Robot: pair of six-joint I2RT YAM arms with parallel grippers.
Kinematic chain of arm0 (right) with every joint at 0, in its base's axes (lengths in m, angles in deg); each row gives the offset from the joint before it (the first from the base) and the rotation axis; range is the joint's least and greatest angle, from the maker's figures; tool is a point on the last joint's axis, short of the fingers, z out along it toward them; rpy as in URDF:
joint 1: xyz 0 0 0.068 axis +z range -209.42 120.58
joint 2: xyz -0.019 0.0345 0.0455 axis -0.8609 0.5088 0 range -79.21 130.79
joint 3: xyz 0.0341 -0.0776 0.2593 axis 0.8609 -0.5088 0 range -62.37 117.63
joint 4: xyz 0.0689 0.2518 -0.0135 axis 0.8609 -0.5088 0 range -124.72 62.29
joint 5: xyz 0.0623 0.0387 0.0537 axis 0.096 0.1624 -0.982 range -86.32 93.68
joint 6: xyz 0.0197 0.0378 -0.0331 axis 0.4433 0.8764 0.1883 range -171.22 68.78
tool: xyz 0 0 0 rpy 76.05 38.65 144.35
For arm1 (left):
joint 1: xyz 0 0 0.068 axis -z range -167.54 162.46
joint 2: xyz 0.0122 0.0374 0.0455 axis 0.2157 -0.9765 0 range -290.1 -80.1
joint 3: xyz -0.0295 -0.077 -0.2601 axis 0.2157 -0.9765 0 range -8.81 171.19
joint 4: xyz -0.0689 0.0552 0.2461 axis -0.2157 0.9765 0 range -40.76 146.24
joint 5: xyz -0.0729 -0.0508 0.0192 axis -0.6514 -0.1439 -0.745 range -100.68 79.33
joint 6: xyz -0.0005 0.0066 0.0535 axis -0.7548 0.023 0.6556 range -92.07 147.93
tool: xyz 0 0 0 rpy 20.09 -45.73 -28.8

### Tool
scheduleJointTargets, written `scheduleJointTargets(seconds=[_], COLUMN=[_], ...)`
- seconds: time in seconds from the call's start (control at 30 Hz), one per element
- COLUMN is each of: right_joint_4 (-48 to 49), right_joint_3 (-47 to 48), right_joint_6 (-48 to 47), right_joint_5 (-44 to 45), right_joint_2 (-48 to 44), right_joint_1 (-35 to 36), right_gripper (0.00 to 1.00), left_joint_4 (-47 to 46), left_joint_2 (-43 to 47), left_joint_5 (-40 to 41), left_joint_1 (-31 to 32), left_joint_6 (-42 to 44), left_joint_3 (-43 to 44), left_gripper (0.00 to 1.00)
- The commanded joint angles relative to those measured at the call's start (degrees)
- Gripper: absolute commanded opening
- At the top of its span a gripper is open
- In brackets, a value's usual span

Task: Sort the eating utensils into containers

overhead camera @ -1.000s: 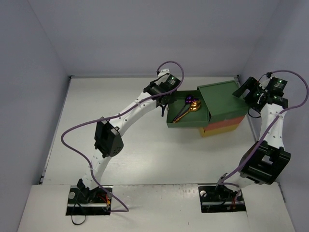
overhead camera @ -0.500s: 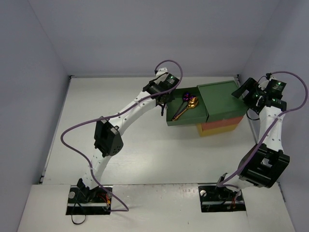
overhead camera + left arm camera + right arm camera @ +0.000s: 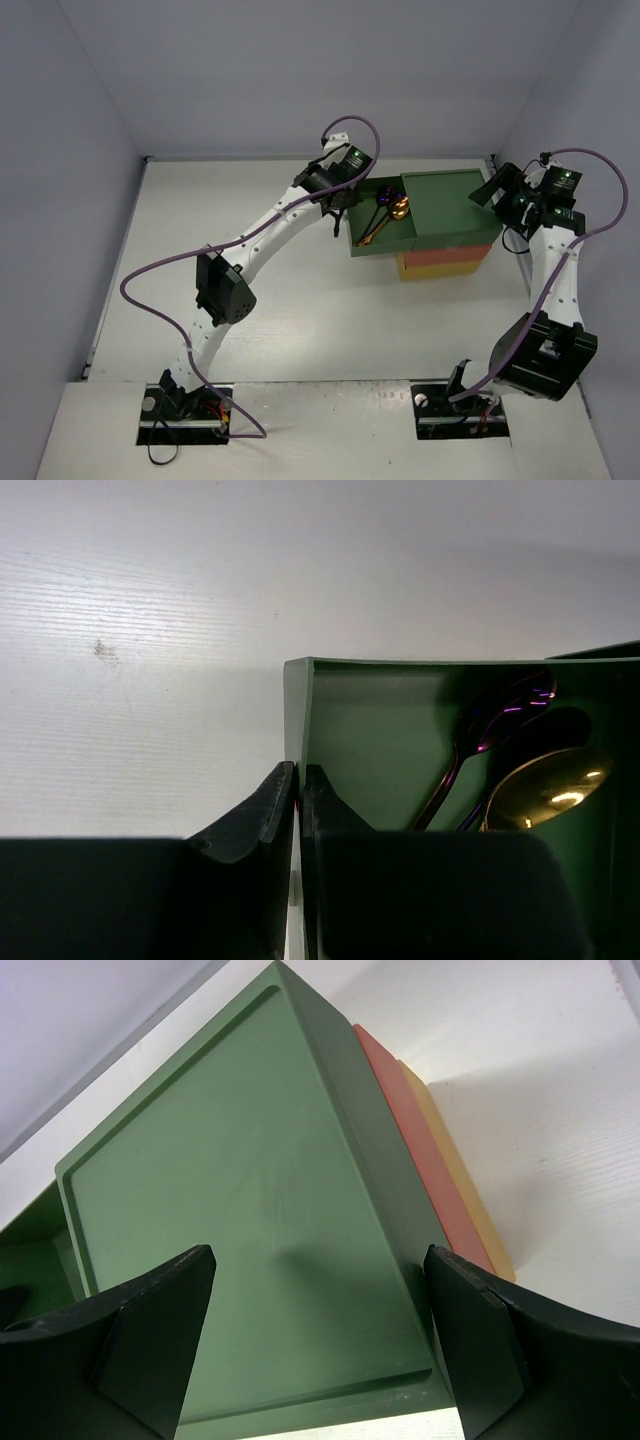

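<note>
Item 1, counter [image 3: 250,200]: pale, and it carries everything I list here.

Item 2, left pincer [image 3: 298,785]: on my left wrist view it is clamped on the thin end wall of the green drawer [image 3: 380,243], one finger outside the wall and one inside.

Item 3, green drawer: it stands pulled out toward 9 o'clock from the top box, its open tray showing.

Item 4, purple spoon [image 3: 500,712]: it lies in the drawer, bowl toward 1 o'clock, handle running to 7 o'clock.

Item 5, gold spoon [image 3: 552,788]: it lies in the same drawer just beside the purple one, at its 4 o'clock, and I read the two as touching or nearly so.

Item 6, green box [image 3: 452,205]: top of the stack, lid face bare.

Item 7, red-orange box [image 3: 450,256]: the middle box, directly under the green.

Item 8, yellow box [image 3: 440,271]: the bottom box, resting on the counter.

Item 9, right pincer [image 3: 320,1305]: spread wide, gripping nothing, and I see it over the green box's 3 o'clock end.
</note>
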Motion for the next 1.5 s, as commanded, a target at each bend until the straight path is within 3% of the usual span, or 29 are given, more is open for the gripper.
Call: scheduleJointTargets(seconds=[0.0, 0.43, 0.5, 0.7, 0.97, 1.27, 1.47], right_joint_4=[2.30, 3.00, 3.08, 3.27, 3.36, 3.54, 3.53], right_joint_3=[-0.04, -2.36, -2.51, -3.05, -3.34, -3.95, -3.60], right_joint_6=[1.72, 1.54, 1.76, 2.25, 2.51, 2.25, 1.80], right_joint_5=[-3.73, -1.32, -1.47, -0.97, -0.75, -0.80, -0.71], right_joint_2=[-3.36, -4.34, -4.71, -6.22, -6.90, -6.99, -7.17], right_joint_1=[2.84, 8.08, 8.39, 8.80, 8.80, 8.80, 8.80], right_gripper=[0.82, 0.82, 0.82, 0.82, 0.81, 0.82, 0.81], left_joint_4=[-7.03, -7.73, -8.69, -13.00, -17.98, -29.69, -28.99], left_joint_2=[3.44, -6.62, -6.81, -5.95, -4.60, -3.58, 1.17], left_joint_5=[-0.95, -11.25, -12.60, -15.18, -17.44, -25.17, -19.36], left_joint_1=[1.28, 2.19, 2.27, 3.22, 4.66, 4.75, 4.92], left_joint_6=[-1.16, 1.20, 1.07, -0.60, -2.96, -3.79, -0.96], left_joint_3=[7.41, 16.44, 16.53, 16.22, 12.91, 6.88, 2.67], left_gripper=[0.00, 0.00, 0.05, 0.34, 0.59, 0.77, 0.77])
